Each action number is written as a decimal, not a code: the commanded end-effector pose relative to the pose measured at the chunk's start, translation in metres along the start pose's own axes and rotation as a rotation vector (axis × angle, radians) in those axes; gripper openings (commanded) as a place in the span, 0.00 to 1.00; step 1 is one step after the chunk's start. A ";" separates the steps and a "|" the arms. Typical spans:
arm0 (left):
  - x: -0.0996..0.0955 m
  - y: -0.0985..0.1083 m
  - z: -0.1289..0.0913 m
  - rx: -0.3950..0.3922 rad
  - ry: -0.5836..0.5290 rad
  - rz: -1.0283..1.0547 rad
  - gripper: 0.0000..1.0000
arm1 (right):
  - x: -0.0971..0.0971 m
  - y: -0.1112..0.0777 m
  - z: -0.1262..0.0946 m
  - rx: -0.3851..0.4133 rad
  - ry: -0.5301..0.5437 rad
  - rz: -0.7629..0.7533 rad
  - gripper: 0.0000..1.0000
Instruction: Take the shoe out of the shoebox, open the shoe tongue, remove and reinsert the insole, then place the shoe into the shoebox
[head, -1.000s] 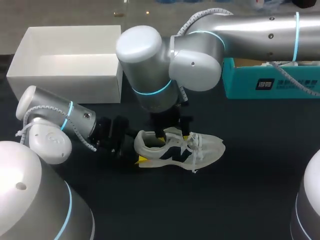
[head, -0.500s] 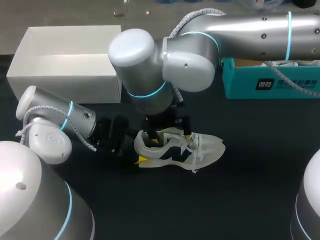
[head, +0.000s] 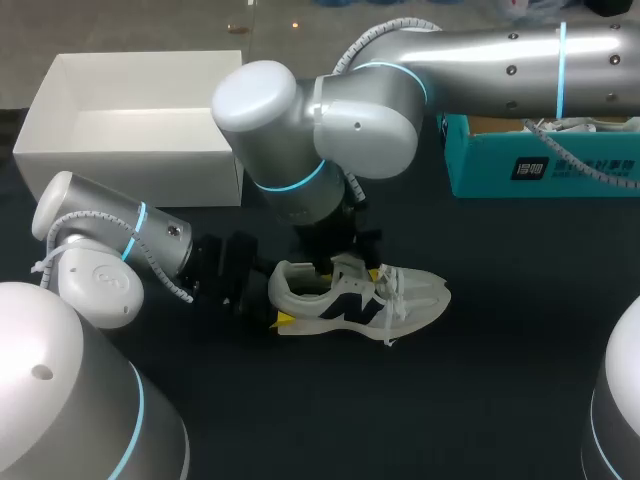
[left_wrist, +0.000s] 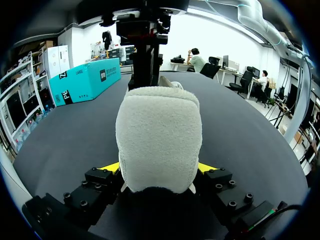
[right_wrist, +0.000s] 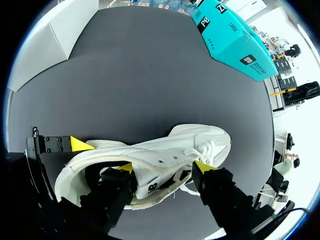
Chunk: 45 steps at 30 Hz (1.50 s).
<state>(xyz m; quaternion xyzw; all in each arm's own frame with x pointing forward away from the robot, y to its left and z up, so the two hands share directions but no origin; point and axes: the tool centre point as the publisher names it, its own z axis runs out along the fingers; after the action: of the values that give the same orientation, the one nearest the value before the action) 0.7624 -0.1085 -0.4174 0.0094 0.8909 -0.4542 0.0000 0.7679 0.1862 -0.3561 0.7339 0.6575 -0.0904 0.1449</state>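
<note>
Holding the white shoe (head: 415, 295) by its heel w/ the left gripper (left_wrist: 159, 170): one yellow tip sits on each side of the heel & both press on it, so the grip is closed around the heel at a fairly wide spread. The shoe stands on its sole on the dark table (head: 500, 360), approx. in the middle, heel toward my left arm & toe toward my right side. It is outside the white shoebox (head: 130, 175), which stands open-topped at the far left part of the table, well apart from the shoe.

The right gripper (right_wrist: 162, 167) is placed above the shoe, at the opening & the tongue area, near the laces. Whether it clamps the shoe or only rests there, I cannot tell from these views. The right arm crosses in from the right, & in the head view its big joint covers one corner of the shoebox.

A teal box (head: 540, 170) lies at the far right of the table, apart from the shoe.
</note>
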 end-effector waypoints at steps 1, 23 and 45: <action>0.001 0.000 0.000 -0.002 -0.003 0.000 0.00 | -0.012 -0.002 -0.010 -0.018 0.007 0.027 0.59; 0.001 0.000 0.000 -0.002 -0.003 0.000 0.00 | -0.056 0.009 -0.024 0.031 0.168 -0.029 0.00; 0.001 0.000 0.000 -0.002 -0.003 0.000 0.00 | -0.117 0.016 0.010 0.130 0.232 -0.090 0.00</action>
<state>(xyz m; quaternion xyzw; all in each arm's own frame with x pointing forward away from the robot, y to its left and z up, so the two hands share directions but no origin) 0.7626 -0.1096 -0.4166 0.0096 0.8906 -0.4547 0.0001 0.7706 0.0806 -0.3212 0.7129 0.6939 -0.0878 0.0502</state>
